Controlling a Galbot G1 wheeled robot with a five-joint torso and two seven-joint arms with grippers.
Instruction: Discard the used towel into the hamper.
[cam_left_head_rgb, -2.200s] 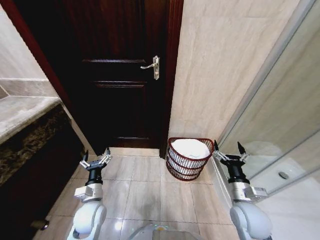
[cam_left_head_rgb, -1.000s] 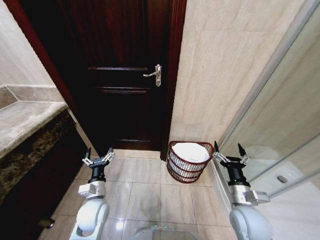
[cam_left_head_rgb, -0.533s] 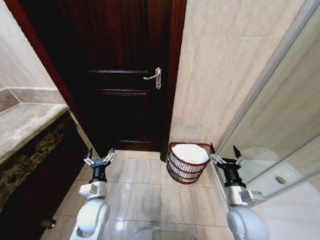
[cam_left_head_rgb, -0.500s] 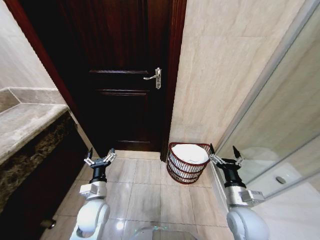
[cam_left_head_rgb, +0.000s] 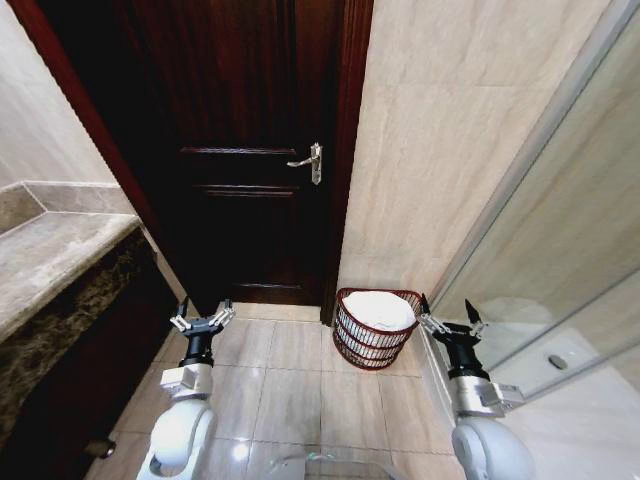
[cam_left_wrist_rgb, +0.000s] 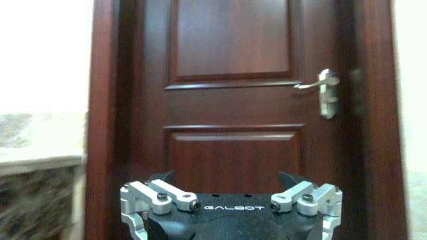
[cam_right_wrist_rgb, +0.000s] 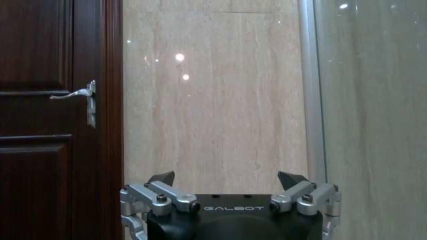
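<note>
Here the left gripper (cam_left_head_rgb: 201, 317) is raised above the floor tiles with its fingers spread wide and nothing between them, pointing toward the dark wooden door (cam_left_head_rgb: 250, 150). The right gripper (cam_left_head_rgb: 446, 317) is held up the same way, fingers spread and empty, just beside the glass shower screen (cam_left_head_rgb: 560, 230). Between the two, closer to the right gripper, the hamper (cam_left_head_rgb: 372, 335) stands on the tiled floor (cam_left_head_rgb: 290, 390) against the beige tiled wall (cam_left_head_rgb: 440, 130), next to the door frame. A white towel (cam_left_head_rgb: 378, 309) lies inside it, filling its top. The door carries a silver lever handle (cam_left_head_rgb: 310, 161). A stone vanity counter (cam_left_head_rgb: 50, 270) runs along the robot's left.
</note>
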